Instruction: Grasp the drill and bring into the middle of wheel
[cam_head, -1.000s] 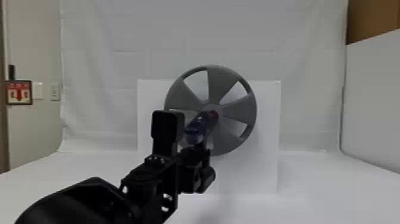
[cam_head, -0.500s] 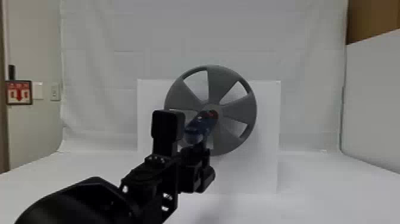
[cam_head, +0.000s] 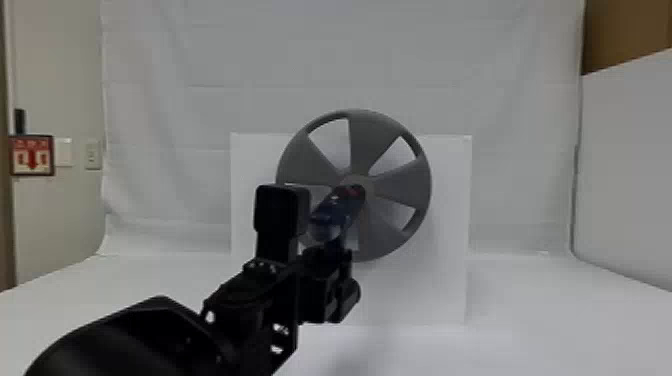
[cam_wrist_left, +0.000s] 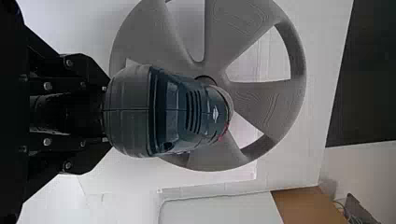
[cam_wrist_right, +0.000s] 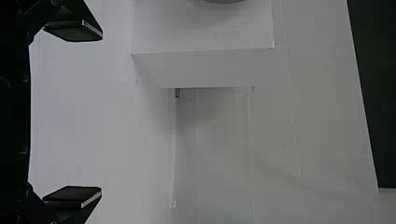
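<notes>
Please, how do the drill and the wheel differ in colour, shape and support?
The drill is dark blue with some red; the wheel is plain grey. The drill has a chunky body; the wheel is round with openings. The left gripper holds the drill, whereas the wheel is upright at a white box.

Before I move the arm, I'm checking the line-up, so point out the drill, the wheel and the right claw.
Drill (cam_wrist_left: 175, 112): left wrist view, on its dark housing.
Wheel (cam_head: 371, 145): head view, on its upper spoke.
Right claw (cam_wrist_right: 93, 114): right wrist view, midway between its open fingertips.
</notes>
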